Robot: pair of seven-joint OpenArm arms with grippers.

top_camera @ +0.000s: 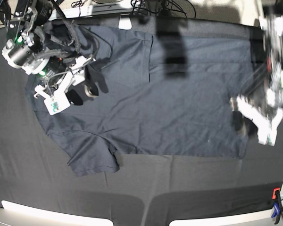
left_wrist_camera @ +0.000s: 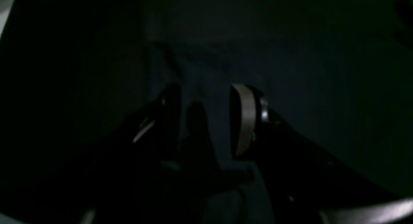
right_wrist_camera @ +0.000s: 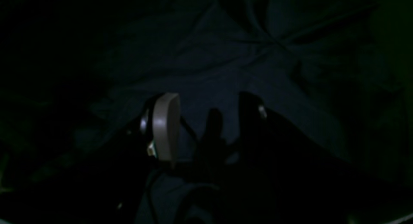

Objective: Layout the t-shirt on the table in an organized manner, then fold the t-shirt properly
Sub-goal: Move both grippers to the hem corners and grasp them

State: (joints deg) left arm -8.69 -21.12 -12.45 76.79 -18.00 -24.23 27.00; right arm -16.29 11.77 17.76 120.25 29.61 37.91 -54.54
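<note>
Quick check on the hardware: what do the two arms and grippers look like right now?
The right gripper is black with pale finger pads, on a black arm with green lights, loose black cables and a white tag. The left gripper, blurred, shows white and black parts; its pad is pale too.

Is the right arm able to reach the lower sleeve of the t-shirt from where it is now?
Probably yes. The right gripper hangs open over the t-shirt, and the lower sleeve lies flat on the table nearby with nothing between them.
</note>
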